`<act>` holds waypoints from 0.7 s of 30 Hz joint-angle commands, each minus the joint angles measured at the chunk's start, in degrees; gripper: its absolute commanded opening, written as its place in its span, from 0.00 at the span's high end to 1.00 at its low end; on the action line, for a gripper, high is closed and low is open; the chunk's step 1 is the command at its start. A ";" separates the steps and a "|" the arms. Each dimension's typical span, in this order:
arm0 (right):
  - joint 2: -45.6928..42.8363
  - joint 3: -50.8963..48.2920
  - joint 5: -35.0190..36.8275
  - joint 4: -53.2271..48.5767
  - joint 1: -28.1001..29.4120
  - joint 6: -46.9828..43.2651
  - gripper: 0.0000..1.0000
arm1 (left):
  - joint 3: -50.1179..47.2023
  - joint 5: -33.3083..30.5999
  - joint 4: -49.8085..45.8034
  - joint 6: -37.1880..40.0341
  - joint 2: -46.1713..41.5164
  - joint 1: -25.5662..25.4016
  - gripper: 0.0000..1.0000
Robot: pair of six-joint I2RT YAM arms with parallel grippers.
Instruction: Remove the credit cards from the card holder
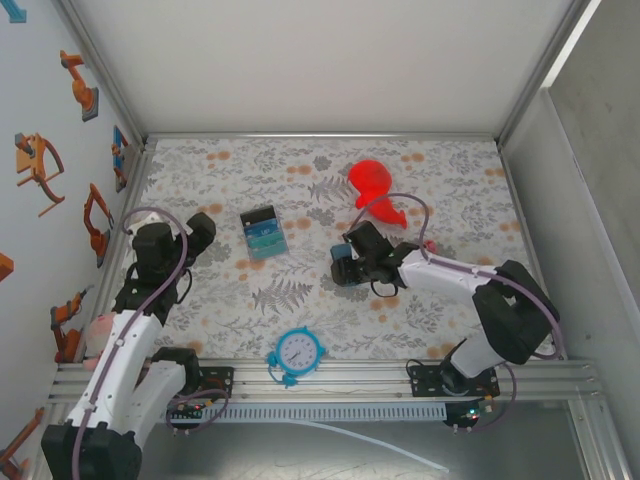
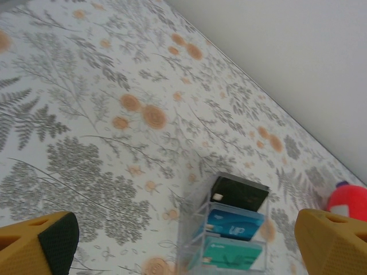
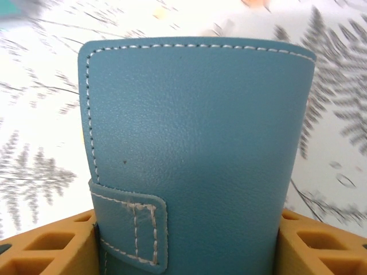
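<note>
right jaws gripping card holder (image 3: 195, 149), left jaws apart

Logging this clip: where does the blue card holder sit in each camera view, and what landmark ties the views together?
Top external: the card holder is just right of centre, at the tip of the right pincer.
Left wrist: this camera faces the black-and-teal striped item.
Right wrist: the card holder stands upright in the middle, between the orange fingers.
Shared landmark: the fern-print tablecloth.
</note>
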 commanded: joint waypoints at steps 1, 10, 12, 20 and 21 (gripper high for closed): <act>-2.41 -1.40 -5.39 11.62 -0.18 -3.15 0.47 | 1.57 7.52 0.83 -2.61 1.22 -1.58 0.03; -2.46 -3.72 -11.56 28.70 -0.18 -3.26 0.48 | 4.97 15.16 5.02 -1.91 7.53 -10.41 0.03; -2.39 -3.85 -12.64 31.04 -0.18 -3.24 0.48 | 6.03 15.64 6.35 -1.48 9.75 -13.41 0.03; -4.04 -5.50 -14.12 36.39 -0.18 -2.75 0.49 | 10.03 21.19 15.31 -0.30 19.87 -22.37 0.03; -4.29 -5.68 -14.20 36.60 -0.18 -2.74 0.49 | 10.70 22.11 16.20 -0.21 21.23 -23.04 0.03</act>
